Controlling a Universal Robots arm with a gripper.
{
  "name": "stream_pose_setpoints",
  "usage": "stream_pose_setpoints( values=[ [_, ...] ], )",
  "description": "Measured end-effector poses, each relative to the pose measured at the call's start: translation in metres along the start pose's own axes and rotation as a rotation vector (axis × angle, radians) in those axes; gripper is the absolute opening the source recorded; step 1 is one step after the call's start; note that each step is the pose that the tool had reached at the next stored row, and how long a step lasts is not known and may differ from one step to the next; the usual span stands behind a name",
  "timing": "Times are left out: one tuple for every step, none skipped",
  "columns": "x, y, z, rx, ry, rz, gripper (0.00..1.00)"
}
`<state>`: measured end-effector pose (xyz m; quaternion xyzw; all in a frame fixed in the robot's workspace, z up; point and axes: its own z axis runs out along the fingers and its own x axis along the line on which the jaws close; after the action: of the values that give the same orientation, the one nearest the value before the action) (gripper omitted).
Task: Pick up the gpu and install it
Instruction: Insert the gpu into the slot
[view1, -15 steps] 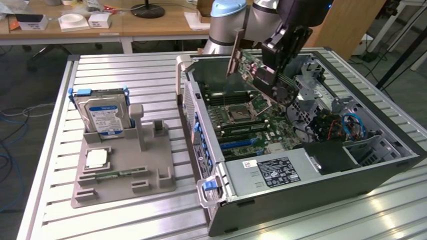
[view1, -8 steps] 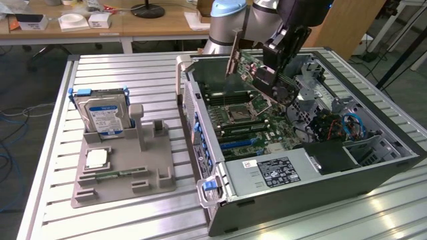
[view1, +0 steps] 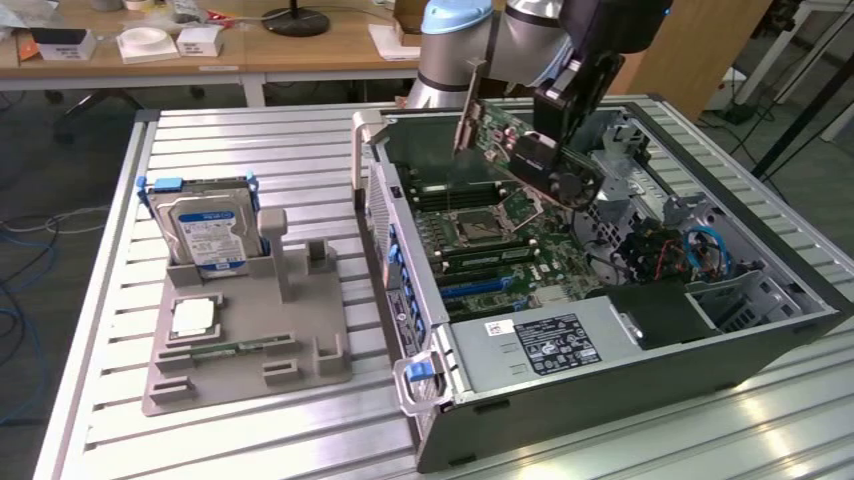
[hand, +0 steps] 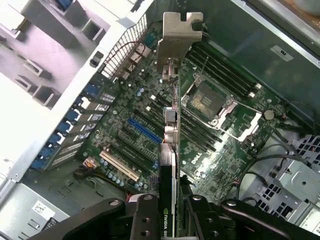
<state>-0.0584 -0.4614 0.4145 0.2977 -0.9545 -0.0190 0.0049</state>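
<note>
**Gpu held over the open case, not yet seated**

Exterior view: the arm (view1: 534, 30) reaches down over the computer case (view1: 627, 390). The case lies on its side on the slatted tabletop (view1: 267, 150), side panel off, so the motherboard (view1: 507, 250) faces up and can be reached from above. The gpu (view1: 527, 150) hangs in the jaws above that board, clear of it and tilted. Its silvery bracket (view1: 467, 115) points toward the case's rear wall, probably because the bracket has to meet the openings there. Well apart, on the exterior view's left, a grey parts holder (view1: 247, 330) keeps a hard drive (view1: 200, 230) standing upright.

Wrist view: the card is seen edge-on, with the bracket at the end nearest the camera. The jaws are clamped on the gpu's two flat faces, one each side, at the end away from the bracket. I judge this grip leaves the connector edge free. Below lie the blue slot (hand: 145, 130) and the processor socket (hand: 207, 100), and the card's line runs between them, at a clear angle to the slots. It is not lined up with any one slot.
</note>
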Motion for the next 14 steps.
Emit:
stream_pose_setpoints(
  values=[
    [-0.0005, -0.0003, 0.0, 0.0001, 0.0002, -0.005, 0.26],
    [-0.001, -0.0007, -0.0001, 0.0, 0.0005, -0.01, 0.26],
    [-0.0015, -0.001, -0.0001, 0.0, 0.0006, -0.015, 0.26],
    [-0.002, -0.0014, -0.0001, 0.0, 0.0008, -0.019, 0.26],
    [-0.0025, -0.0017, -0.0001, 0.0, 0.0009, -0.024, 0.26],
    [-0.0029, -0.0021, -0.0001, 0.0, 0.0011, -0.029, 0.26],
    [-0.0032, -0.0022, -0.0001, 0.0, 0.0014, -0.034, 0.26],
    [-0.0033, -0.0023, -0.0001, 0.0, 0.0015, -0.039, 0.26],
    [-0.0033, -0.0023, -0.0001, -0.0001, 0.0018, -0.045, 0.26],
    [-0.0034, -0.0024, -0.0001, -0.0001, 0.0021, -0.052, 0.26],
    [-0.0035, -0.0024, -0.0001, -0.0001, 0.0023, -0.058, 0.26],
    [-0.0036, -0.0025, -0.0001, -0.0001, 0.0025, -0.064, 0.26],
    [-0.0036, -0.0025, -0.0001, -0.0001, 0.0028, -0.071, 0.26],
    [-0.0037, -0.0025, -0.0001, -0.0001, 0.003, -0.077, 0.26]
  ],
)
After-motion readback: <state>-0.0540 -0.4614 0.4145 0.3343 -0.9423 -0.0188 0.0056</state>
